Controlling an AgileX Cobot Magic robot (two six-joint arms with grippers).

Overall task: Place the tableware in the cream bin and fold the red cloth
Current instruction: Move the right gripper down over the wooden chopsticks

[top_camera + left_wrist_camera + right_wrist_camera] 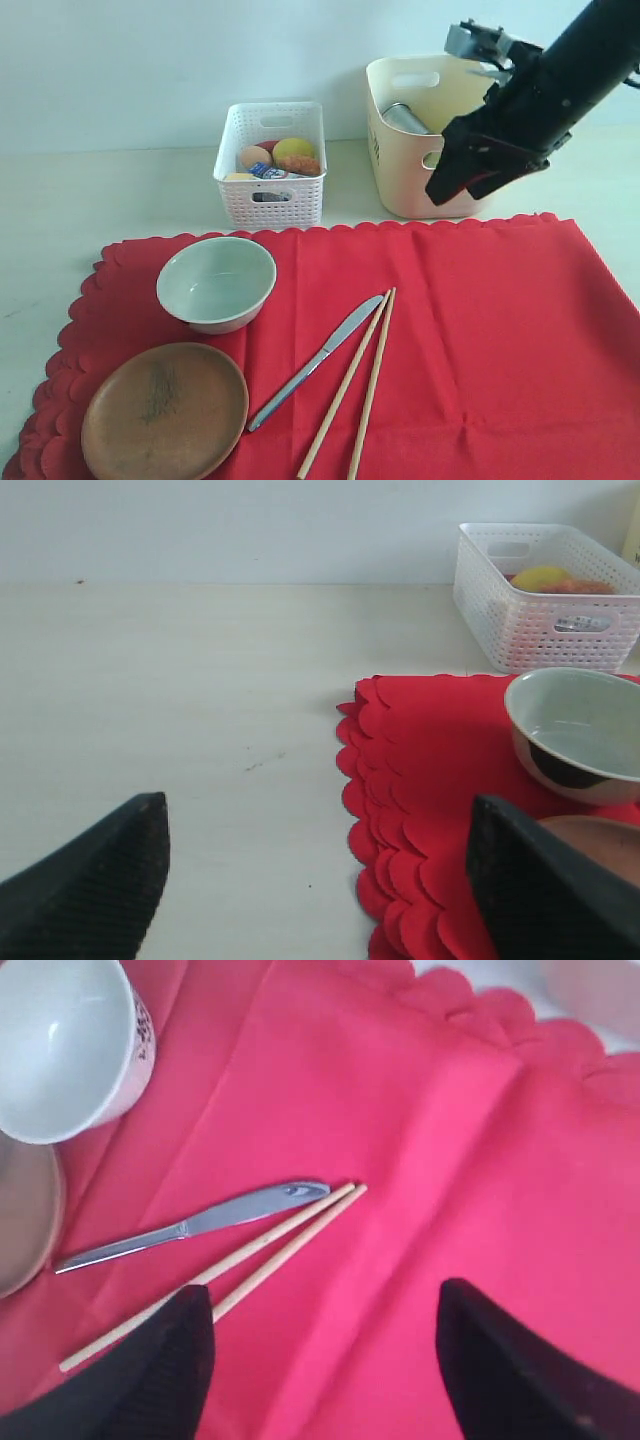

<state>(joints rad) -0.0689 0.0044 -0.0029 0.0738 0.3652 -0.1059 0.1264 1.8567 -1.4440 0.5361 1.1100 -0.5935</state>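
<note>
I see red cloth [480, 330] flat, scalloped, steel cup [405, 118] at one o'clock only in exterior view, left hand [320, 815], right hand [325, 1300] both spread wide, empty

Pale table [60, 200], surface matte. A red cloth [480, 330] lies spread across the 6 o'clock half, its scalloped side edge at 9 o'clock. A white basket [285, 213] stands at 12 o'clock, just beyond the cloth's far edge. A cream bin [400, 180] stands at 1 o'clock, near the basket but apart from it.
</note>
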